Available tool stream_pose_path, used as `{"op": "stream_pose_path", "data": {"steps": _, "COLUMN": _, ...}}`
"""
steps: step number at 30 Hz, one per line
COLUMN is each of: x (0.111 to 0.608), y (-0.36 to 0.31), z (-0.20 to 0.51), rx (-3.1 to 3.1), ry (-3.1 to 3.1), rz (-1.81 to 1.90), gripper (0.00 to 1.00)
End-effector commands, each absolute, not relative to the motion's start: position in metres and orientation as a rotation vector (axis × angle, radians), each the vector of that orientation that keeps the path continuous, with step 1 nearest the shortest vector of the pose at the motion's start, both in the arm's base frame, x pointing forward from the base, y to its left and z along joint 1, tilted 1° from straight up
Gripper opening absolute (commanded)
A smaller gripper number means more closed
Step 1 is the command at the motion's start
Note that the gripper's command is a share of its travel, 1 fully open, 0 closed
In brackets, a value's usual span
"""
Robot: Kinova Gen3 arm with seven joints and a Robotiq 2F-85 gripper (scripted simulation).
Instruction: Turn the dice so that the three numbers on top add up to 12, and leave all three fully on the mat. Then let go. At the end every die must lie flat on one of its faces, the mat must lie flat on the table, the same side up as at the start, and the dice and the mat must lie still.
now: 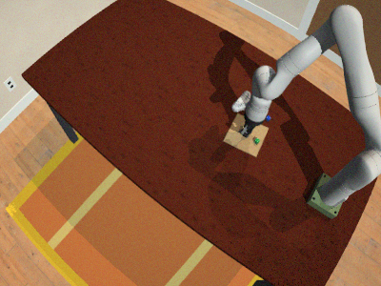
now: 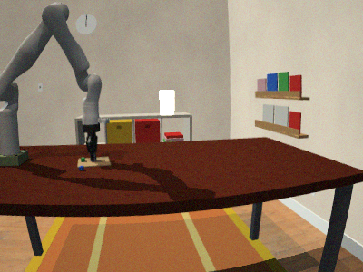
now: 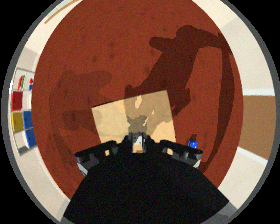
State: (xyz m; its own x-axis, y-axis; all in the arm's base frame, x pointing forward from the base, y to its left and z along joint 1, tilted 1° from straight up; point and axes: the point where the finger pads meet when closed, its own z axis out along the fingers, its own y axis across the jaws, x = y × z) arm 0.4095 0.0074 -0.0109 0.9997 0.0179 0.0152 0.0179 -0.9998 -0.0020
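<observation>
My pincer is nearly shut, clamped on a die I can't make out — low over the tan mat, likely mid-turn. Green die on the mat; blue die just off its edge, needs returning. Dark red table, beige walls, wall shelves.

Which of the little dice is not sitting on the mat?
The small blue die. It lies on the dark wooden table just off the tan square mat, while the small green die sits on the mat.
</observation>
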Motion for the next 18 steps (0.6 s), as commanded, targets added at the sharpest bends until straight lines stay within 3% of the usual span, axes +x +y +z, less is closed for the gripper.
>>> {"op": "stream_pose_path", "data": {"steps": 1, "x": 0.41, "y": 0.0074, "z": -0.0103, "rx": -3.139, "ry": -0.028, "rz": -0.026, "gripper": 0.11}}
{"op": "stream_pose_path", "data": {"steps": 11, "x": 0.41, "y": 0.0074, "z": -0.0103, "rx": -3.139, "ry": -0.028, "rz": -0.026, "gripper": 0.11}}
{"op": "stream_pose_path", "data": {"steps": 18, "x": 0.41, "y": 0.0074, "z": -0.0103, "rx": -3.139, "ry": -0.028, "rz": -0.026, "gripper": 0.23}}
